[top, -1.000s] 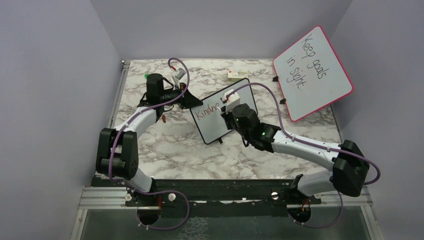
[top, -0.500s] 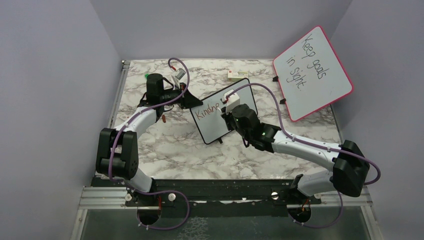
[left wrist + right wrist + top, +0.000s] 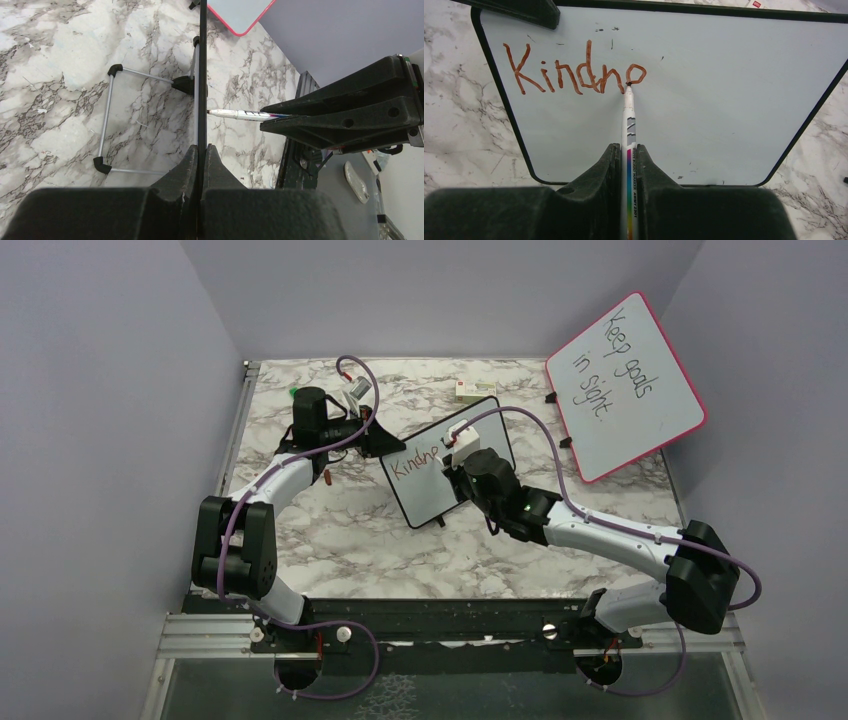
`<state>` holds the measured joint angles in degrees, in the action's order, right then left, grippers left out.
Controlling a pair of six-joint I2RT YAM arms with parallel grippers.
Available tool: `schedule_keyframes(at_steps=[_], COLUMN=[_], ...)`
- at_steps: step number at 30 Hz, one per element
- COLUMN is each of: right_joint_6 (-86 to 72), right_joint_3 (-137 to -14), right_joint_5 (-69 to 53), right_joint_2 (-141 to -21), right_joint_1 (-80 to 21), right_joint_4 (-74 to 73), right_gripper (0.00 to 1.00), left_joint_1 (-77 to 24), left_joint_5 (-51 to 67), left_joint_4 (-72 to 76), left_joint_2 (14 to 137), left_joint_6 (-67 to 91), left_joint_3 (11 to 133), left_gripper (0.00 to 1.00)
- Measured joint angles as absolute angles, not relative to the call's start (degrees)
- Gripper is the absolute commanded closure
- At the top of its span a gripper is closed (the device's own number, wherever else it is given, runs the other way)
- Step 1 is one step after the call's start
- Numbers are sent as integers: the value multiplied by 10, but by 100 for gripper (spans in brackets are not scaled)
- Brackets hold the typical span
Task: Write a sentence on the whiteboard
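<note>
**Whiteboard at mid-counter.** The whiteboard (image 3: 724, 100) stands propped on its wire stand near the middle of the marble counter (image 3: 340, 530), its face turned toward the right arm. The sentence (image 3: 574, 75), in red-brown at the upper left, reads "Kindn" followed by a loop. The marker (image 3: 629, 125) touches the board with its tip at that loop. The right claw (image 3: 628, 155) is pressed together on the marker's barrel. The left claw (image 3: 201, 152) pinches the board's thin black frame edge-on. A pink-framed board (image 3: 625, 385) reading "Keep goals in sight" leans at the far right.
</note>
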<state>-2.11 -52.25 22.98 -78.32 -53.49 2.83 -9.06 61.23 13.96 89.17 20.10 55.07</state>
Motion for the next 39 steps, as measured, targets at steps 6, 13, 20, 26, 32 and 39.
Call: schedule_keyframes(at_steps=[6, 13, 20, 26, 32, 39], right_joint_6=[-21, -18, -14, -14, -14, -13], right_joint_3=[-522, -522, -522, -521, -516, -514], right_joint_5=[230, 230, 230, 232, 248, 265], right_joint_2=[-783, -783, -783, -782, -781, -781], right_joint_1=[-535, -535, -535, -535, -535, -531], right_joint_4=[28, 28, 15, 3, 4, 12], right_gripper=[99, 99, 99, 99, 99, 99], left_joint_1=[-91, -91, -91, -91, -91, -91], left_joint_5=[612, 612, 612, 612, 612, 612], left_joint_4=[140, 140, 140, 140, 140, 140], left_joint_2=[892, 892, 892, 893, 893, 893], left_joint_6=[201, 201, 201, 201, 201, 201], left_joint_3=[551, 551, 551, 551, 551, 551], left_gripper=[100, 100, 100, 100, 100, 100])
